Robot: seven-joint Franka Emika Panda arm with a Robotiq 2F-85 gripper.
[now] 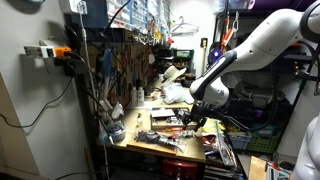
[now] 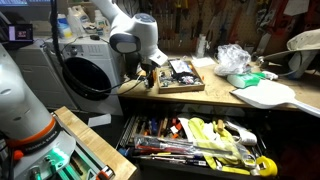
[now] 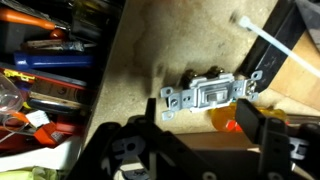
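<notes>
1. The fingers [image 3: 265,135] are spread wide and hold nothing. In the wrist view the light switch [image 3: 208,94] lies on the bench [image 3: 140,50], at 12 o'clock from the gap between them.
2. To grip it well, I would centre the gap over the switch body before lowering. The long axis runs from 9 to 3 o'clock, so close across the short width rather than on the thin metal ears at the ends.
3. Come down level. A tilted approach would likely tip the flat plate or push it along the wood.
4. Mind the neighbours. An orange piece [image 3: 230,125] sits just beside the switch at 5 o'clock, a white zip tie [image 3: 268,38] lies at 2 o'clock, and the open tool drawer [image 3: 40,70] is at 9 o'clock.
5. The switch itself is a pale toggle body in a silvery metal strap with holed ears, lying flat and face up. It looks hard, light and slippery.
</notes>
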